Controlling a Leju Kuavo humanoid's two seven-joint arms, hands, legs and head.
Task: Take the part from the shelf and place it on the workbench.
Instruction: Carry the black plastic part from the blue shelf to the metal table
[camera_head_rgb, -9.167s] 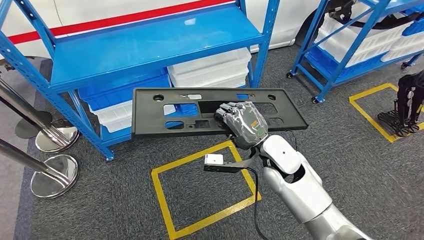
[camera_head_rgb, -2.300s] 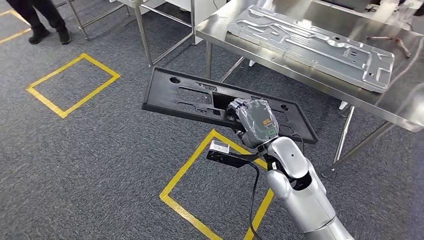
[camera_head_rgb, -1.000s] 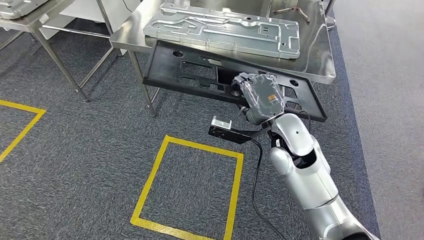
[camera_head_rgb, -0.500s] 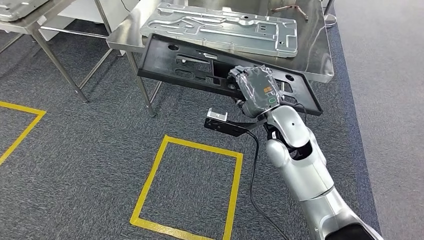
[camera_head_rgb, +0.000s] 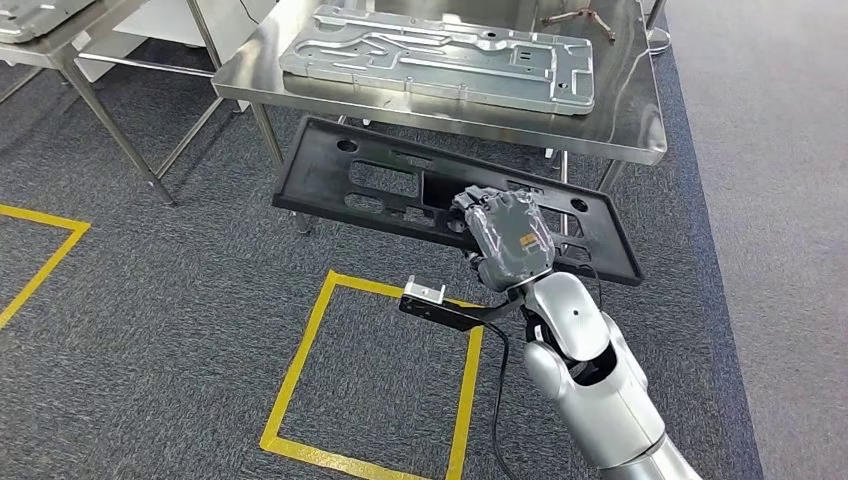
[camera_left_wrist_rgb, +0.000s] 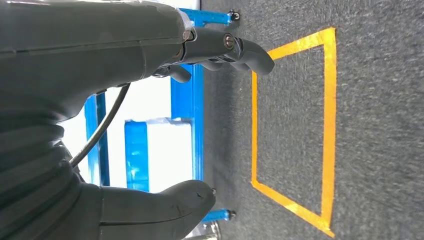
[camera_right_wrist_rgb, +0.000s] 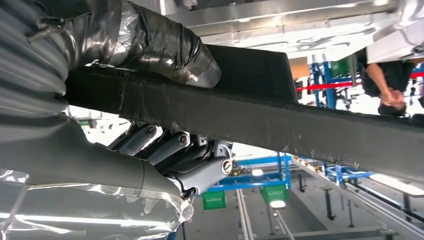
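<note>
The part is a long black plastic panel (camera_head_rgb: 380, 185) with several cut-outs. My right hand (camera_head_rgb: 505, 240) grips it near the middle of its near edge and holds it tilted above the carpet, just in front of the steel workbench (camera_head_rgb: 625, 110). In the right wrist view, the taped thumb (camera_right_wrist_rgb: 165, 45) lies on one face of the panel (camera_right_wrist_rgb: 300, 125) and the fingers (camera_right_wrist_rgb: 192, 155) curl under the other. My left hand (camera_left_wrist_rgb: 90, 60) hangs over the floor with its fingers (camera_left_wrist_rgb: 240, 47) apart, holding nothing.
A large silver metal plate (camera_head_rgb: 440, 55) covers much of the workbench, with a small tool (camera_head_rgb: 575, 18) behind it. A second steel table (camera_head_rgb: 40, 20) stands at the upper left. A yellow floor square (camera_head_rgb: 300, 370) lies below the panel. A person (camera_right_wrist_rgb: 390, 80) stands far off. Blue shelving (camera_left_wrist_rgb: 192, 100) is near my left hand.
The camera turned from the blue shelf to the workbench. Over the last half second my right hand drew the panel back, off the workbench's front edge.
</note>
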